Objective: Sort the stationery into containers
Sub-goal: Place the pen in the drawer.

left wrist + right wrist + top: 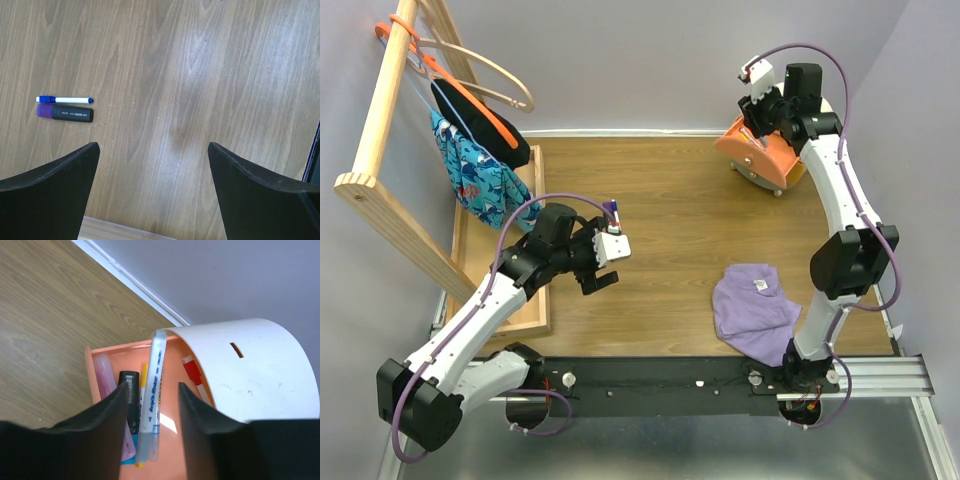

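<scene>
Right gripper hung over the orange drawer, upper right of the overhead view. Its jaws were parted wider than the white pen between them, so it wasn't gripping it as far as I could see. The pen leaned in among the others there. Left gripper was spread wide and held nothing, with a purple highlighter and a blue-capped pen side by side at the left of its view. Both looked like light, stiff, slick plastic. I'd pinch the highlighter's fat barrel mid-length.
</scene>
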Controlling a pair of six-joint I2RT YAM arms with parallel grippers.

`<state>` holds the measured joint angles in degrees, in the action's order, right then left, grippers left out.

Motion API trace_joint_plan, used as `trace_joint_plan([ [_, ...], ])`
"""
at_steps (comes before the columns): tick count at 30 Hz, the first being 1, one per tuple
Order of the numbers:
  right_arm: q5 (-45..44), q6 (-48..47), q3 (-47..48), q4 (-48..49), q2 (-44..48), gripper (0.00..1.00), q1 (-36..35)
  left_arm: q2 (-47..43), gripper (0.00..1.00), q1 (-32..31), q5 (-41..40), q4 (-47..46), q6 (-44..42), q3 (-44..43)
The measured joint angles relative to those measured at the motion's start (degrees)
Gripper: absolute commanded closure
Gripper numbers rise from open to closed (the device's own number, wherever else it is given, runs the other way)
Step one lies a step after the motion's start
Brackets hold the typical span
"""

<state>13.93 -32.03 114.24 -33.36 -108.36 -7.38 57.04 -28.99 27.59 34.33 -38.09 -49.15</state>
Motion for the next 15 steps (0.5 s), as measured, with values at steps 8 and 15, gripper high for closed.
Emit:
trace_joint_plan([
  [8, 6.2, 2.8, 0.7, -0.9, 0.1, 0.39, -0.1, 0.0, 0.01, 0.0, -1.4, 0.3, -0.1, -0.2],
  [15, 9.0, 13.5, -4.4, 3.0, 0.6, 0.4, -6.5, -2.9, 0.02, 0.0, -4.2, 5.0, -2.7, -1.5],
])
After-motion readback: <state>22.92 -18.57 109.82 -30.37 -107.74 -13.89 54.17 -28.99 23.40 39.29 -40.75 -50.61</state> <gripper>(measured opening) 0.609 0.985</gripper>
